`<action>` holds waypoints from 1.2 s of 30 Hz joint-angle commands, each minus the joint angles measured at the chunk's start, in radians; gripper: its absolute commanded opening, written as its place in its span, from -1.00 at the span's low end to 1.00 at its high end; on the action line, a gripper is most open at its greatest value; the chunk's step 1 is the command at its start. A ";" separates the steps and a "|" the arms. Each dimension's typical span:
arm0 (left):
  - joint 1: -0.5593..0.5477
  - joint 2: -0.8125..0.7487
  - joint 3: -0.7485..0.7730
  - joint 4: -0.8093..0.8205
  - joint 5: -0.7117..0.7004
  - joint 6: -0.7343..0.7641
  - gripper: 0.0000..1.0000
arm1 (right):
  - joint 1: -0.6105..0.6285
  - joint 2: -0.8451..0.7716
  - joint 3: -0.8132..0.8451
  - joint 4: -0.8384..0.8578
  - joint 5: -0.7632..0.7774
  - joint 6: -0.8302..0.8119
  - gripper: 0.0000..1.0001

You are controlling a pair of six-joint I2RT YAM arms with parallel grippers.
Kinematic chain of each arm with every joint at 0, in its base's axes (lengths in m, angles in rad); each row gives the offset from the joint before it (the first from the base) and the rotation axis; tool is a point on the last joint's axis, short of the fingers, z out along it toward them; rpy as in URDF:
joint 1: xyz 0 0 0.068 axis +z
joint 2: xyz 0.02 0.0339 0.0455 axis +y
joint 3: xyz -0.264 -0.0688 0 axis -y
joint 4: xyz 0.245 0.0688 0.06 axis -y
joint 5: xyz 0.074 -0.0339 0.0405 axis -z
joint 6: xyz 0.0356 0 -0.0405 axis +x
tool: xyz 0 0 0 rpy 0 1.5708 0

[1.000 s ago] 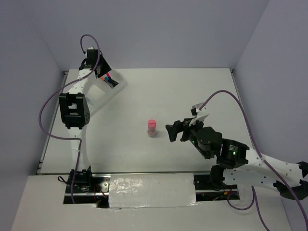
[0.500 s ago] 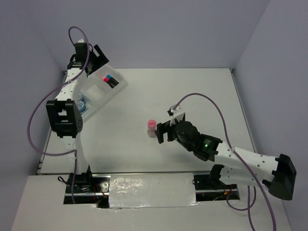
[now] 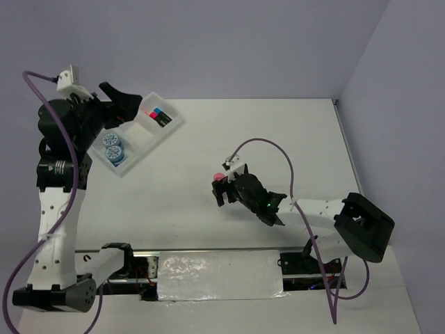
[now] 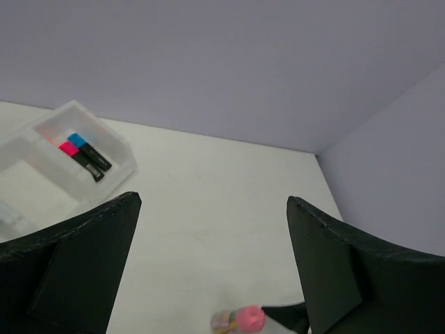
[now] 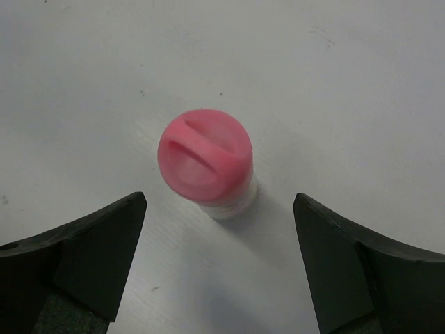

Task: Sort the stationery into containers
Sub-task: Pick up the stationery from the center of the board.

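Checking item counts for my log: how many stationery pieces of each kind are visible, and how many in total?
Blue rolls: 2
Markers: 3 (the orange cap shows only faintly)
Pink-capped bottle: 1
Total: 6

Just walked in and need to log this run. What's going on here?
Stationery is being sorted into a tray. The rolls sit in one end compartment, the markers in the other. The bottle stands upright on the table, outside it. The right gripper is open with a finger on either side of the bottle, not touching. The left gripper is open and empty, raised near the tray.
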 commanded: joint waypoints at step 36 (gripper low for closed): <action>-0.608 -0.110 -0.415 0.290 0.619 0.170 0.99 | -0.069 -0.495 0.149 -0.347 -1.090 -0.134 -0.88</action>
